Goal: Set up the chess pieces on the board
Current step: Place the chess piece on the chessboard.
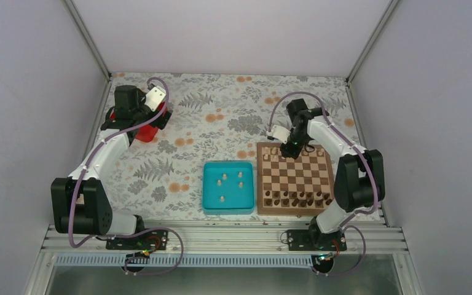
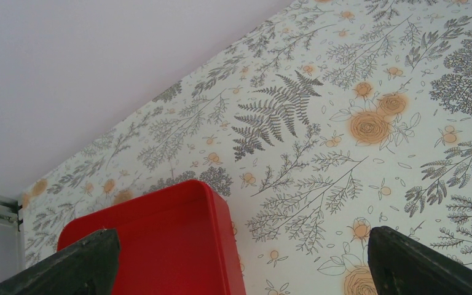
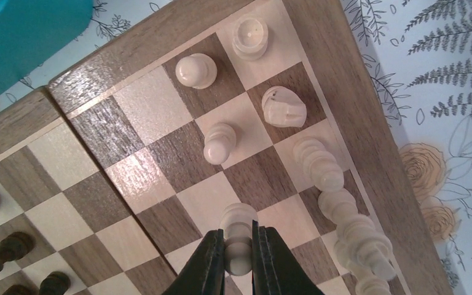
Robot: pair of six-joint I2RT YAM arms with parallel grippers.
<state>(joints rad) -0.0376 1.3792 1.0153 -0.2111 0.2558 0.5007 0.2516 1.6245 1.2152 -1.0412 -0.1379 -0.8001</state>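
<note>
The flowered surface (image 1: 221, 104) carries the board (image 1: 295, 178) at the right, with a teal tray (image 1: 236, 201) just beside its left edge. A red tray (image 1: 147, 132) sits well apart at the far left, largely covered by the left arm in the top view. The left wrist view cuts it off at the bottom, so only two corners show.

Dark pieces (image 1: 298, 198) fill the board's near rows. Pale pieces (image 3: 284, 106) stand along the far edge. From above they are too small to tell apart. The right wrist view shows a rook in the corner square, a knight next to it, taller pieces running down the back row out of frame, and two pawns in front. Five more pale pieces (image 1: 222, 198) lie scattered in the teal tray.

The left fingers (image 2: 80, 264) are spread wide and hold nothing. Only their tips show at the bottom corners, one over the red tray and one over bare surface.

The right fingers (image 3: 214, 261) are drawn narrow, gripping a pale pawn (image 3: 238, 222) upright between them over the board's second row, in line with the other two pawns. They hold it clear of the square.
</note>
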